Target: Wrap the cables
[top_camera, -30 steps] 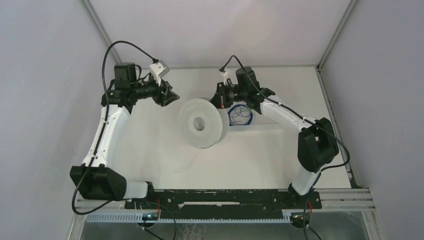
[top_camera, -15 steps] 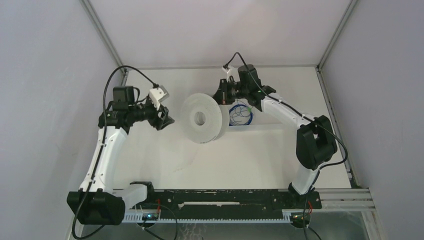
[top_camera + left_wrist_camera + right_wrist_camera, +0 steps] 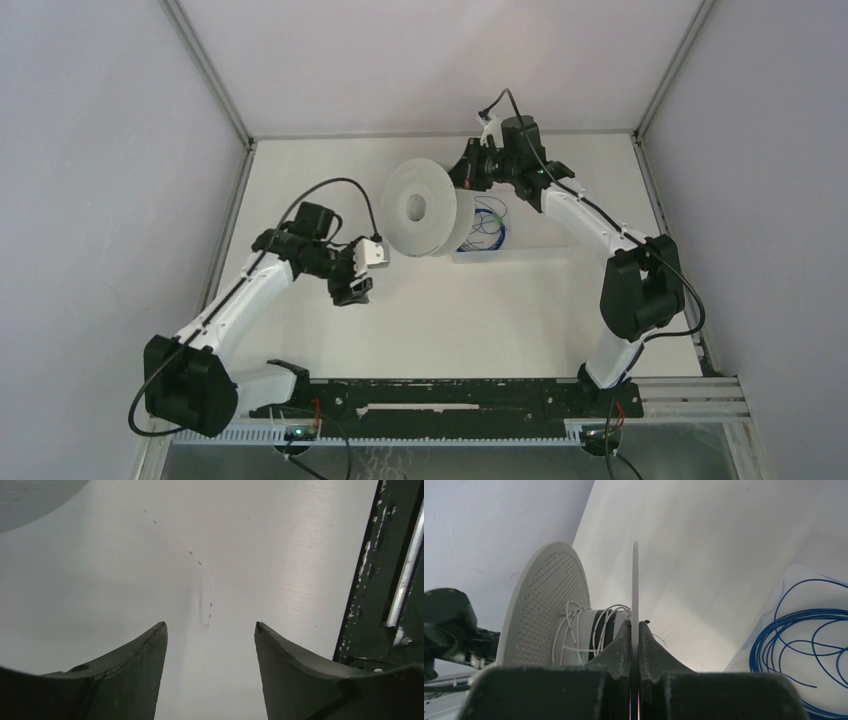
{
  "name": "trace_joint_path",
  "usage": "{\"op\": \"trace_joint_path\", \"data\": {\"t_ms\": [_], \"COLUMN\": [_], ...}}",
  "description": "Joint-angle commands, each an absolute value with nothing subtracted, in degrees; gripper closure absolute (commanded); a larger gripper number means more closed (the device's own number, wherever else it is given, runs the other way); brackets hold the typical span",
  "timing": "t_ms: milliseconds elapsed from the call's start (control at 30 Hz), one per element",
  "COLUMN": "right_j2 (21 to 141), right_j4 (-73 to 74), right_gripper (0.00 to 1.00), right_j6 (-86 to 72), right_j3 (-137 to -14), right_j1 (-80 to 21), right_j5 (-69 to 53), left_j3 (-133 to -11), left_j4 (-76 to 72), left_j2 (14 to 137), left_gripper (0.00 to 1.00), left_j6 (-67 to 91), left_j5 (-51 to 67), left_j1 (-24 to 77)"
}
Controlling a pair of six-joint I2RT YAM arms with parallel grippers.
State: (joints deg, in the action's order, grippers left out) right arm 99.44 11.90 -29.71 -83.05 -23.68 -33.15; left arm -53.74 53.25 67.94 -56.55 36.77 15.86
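Clearly the left gripper (image 3: 210, 625) stood open over the white table (image 3: 480, 310), its two dark fingers (image 3: 135, 670) well apart and holding nothing. In the left wrist view the cable (image 3: 200, 563), a hair-thin pale strand with small dark flecks along it, ran in from the upper left across the bare table, curved downward, and ended on the surface just ahead of the gap between the fingertips. Whether the fingers touched it could not be told; it appeared to lie free.

From above, the left arm reached low toward the middle of the table, its gripper near the spool (image 3: 420, 208) but apart from it. The spool, white with a central hole, was held up off the table, over its far half.

The right gripper (image 3: 635, 624) was closed tight on the spool's thin flange (image 3: 635, 580), which was seen edge-on between the fingertips. Beyond it was the other flange (image 3: 544, 600), perforated, and several pale turns of cable lay loosely around the hub between the two.

Just beside the spool, on the right arm's side, a clear tray (image 3: 540, 250) held a loose coil of blue wire (image 3: 804, 630)
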Motion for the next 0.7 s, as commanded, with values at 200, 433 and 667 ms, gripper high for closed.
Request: {"op": "trace_joint_path", "data": {"t_ms": [200, 433, 667], "right_j2": [94.4, 94.7, 94.9], "right_j4": [9.9, 9.9, 9.5], "right_gripper": [1.0, 1.0, 1.0], "right_j6": [-31.1, -30.8, -30.4], "right_j3": [-84.5, -84.2, -83.6], "right_j1": [-21.5, -21.1, -21.1], "right_j5": [-32.1, -32.4, -32.1], "left_j3": [-50.0, -48.5, -48.6], "left_j4": [37.4, 32.2, 31.3], "left_j2": [78.9, 84.3, 87.5], "left_gripper": [0.35, 0.34, 0.53], "left_j6": [-55.4, -54.4, -53.2], "left_j5": [20.3, 13.8, 12.3], "left_j1": [26.8, 29.9, 31.0]}}
